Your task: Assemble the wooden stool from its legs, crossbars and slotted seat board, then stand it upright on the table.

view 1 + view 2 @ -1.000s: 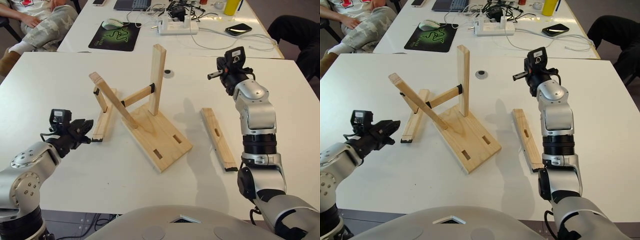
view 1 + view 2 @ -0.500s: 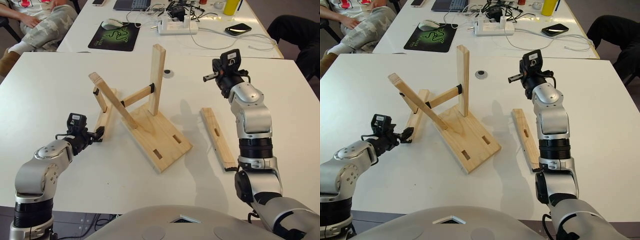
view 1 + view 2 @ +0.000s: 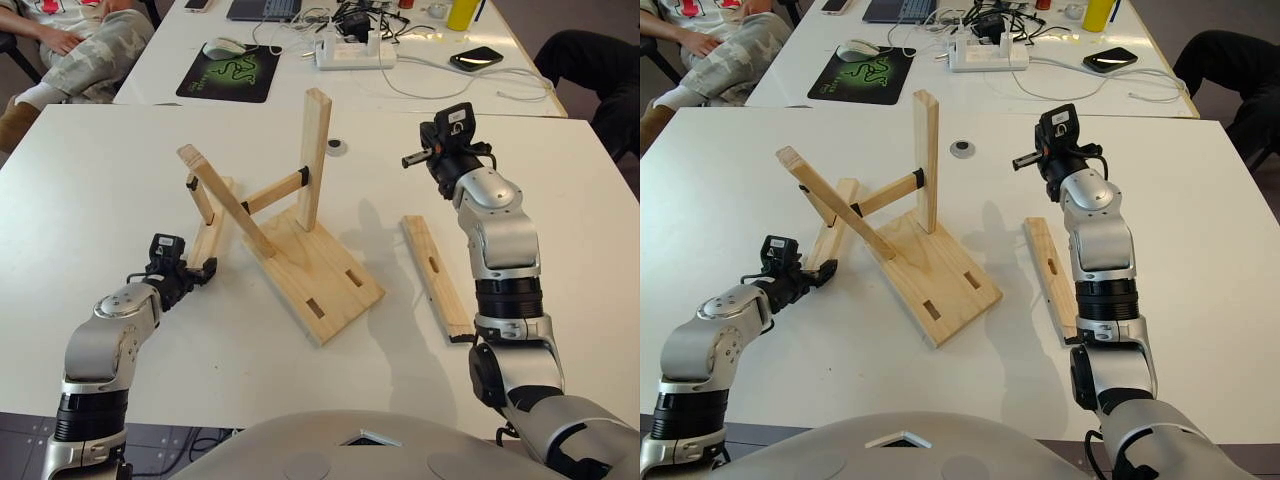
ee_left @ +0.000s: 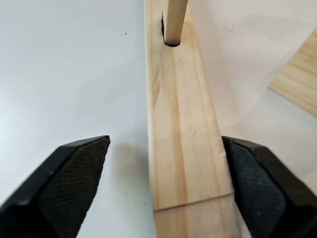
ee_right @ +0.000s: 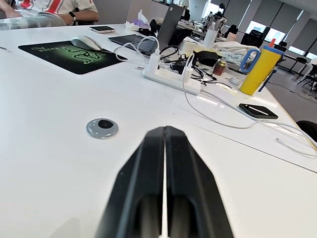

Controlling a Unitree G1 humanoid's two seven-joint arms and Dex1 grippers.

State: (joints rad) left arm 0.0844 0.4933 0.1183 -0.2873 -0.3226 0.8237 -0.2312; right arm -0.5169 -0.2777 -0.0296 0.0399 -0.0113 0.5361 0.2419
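1. Left eye view. The left hand [image 3: 203,269] lies low on the bench [image 3: 100,180], wide open at the near end of the flat-lying leg [image 3: 213,225]. Just beyond and to the inner side of this hand, the slotted seat board [image 3: 330,285] lies flat. It carries an upright leg [image 3: 314,160] and a leaning leg [image 3: 228,203], joined by a long crossbar [image 3: 275,190]. The right hand [image 3: 412,158] is raised over the bench, past the far end of the loose leg [image 3: 437,275] and apart from it.
2. Right eye view. A round grommet [image 3: 962,149] sits in the bench between the right hand and the upright leg.
3. Left wrist view. The fingers [image 4: 74,188] stand wide, one on each side of the flat-lying leg. Whether either touches the wood cannot be told. Ahead of them, a short crossbar [image 4: 174,20] enters a hole in this leg.
4. Right wrist view. The right hand's fingers [image 5: 143,188] are pressed together with nothing between them. The grommet lies ahead of their tips.
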